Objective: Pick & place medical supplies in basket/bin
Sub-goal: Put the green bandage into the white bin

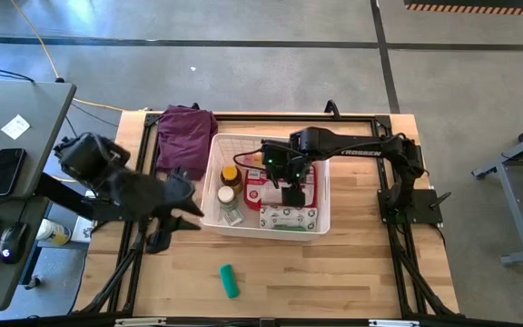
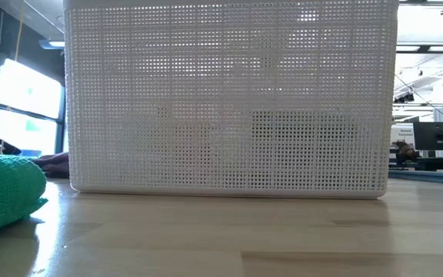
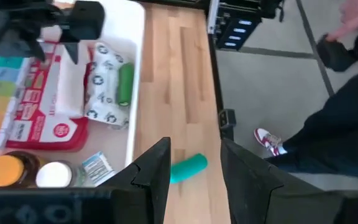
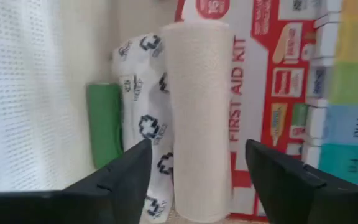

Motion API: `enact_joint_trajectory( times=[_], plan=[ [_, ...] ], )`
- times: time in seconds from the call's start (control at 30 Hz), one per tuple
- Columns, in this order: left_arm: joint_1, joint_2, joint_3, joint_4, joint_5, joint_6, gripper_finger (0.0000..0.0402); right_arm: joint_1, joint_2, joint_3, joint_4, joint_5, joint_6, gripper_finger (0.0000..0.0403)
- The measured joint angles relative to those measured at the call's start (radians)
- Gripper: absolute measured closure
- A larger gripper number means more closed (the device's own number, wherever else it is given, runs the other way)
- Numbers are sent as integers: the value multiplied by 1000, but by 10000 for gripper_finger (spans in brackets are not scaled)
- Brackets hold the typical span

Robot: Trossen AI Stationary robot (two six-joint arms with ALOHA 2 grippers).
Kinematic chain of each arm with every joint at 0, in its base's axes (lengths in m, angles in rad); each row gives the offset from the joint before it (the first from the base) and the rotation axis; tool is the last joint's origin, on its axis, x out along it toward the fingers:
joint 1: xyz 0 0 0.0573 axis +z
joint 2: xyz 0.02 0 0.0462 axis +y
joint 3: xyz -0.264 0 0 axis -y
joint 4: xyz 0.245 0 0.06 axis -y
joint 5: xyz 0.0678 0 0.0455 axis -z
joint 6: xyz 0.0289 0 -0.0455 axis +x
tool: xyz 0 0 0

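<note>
- My right claw (image 4: 197,168) is hanging inside the white basket (image 1: 320,195), fingers spread wide on either side of a beige roll (image 4: 199,118); a gap shows on both sides of the roll, so I am gripping nothing.
- The beige roll is lying on the red first-aid pouch (image 4: 266,68), just beside the white printed packet (image 4: 146,124); it is a plain, finely textured cylinder.
- A green tube (image 4: 104,121) is sitting between the packet and the basket's slotted wall, leaving my fingers little room on that side.
- The rainbow pill organizer (image 4: 353,93) is crowding the other side, its coloured lids running along the pouch's edge.
- An amber bottle (image 1: 231,174) and a small white-capped bottle (image 1: 226,194) are standing at the basket's left end.
- My left claw (image 3: 194,168) is hovering over bare wood just outside the basket's left wall, fingers partly apart and holding nothing.
- A green cloth roll (image 1: 230,281) is lying alone on the open front stretch of the table (image 1: 352,272), well apart from the basket.
- A purple cloth (image 1: 185,136) is touching the basket's back left corner.
- A person's shoe (image 3: 269,142) is showing on the floor beyond the table's edge.
</note>
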Motion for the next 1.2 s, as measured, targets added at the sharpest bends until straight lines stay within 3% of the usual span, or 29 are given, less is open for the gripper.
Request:
enact_joint_trajectory(
  times=[0.27, 0.57, 0.7, 0.87, 1.03, 1.2],
  plan=[
    [-75, 82, 0, -25, -8, -5, 229, 7, -26, -1, -93, -17, 117, 115],
    [-114, 239, -1, -42, 105, 163, 229, 126, -302, -1, -71, 115, 351, 135],
    [-128, 311, -2, -31, 145, 280, 215, 226, -428, 0, -58, 224, 542, 142],
    [-122, 403, -2, -19, 203, 388, 161, 413, -526, 0, -58, 382, 757, 143],
    [-125, 496, -1, 6, 274, 489, 118, 598, -536, 0, -58, 500, 911, 143],
    [-137, 590, -1, 4, 262, 621, 117, 717, -494, 0, -58, 576, 1000, 143]
  ],
)
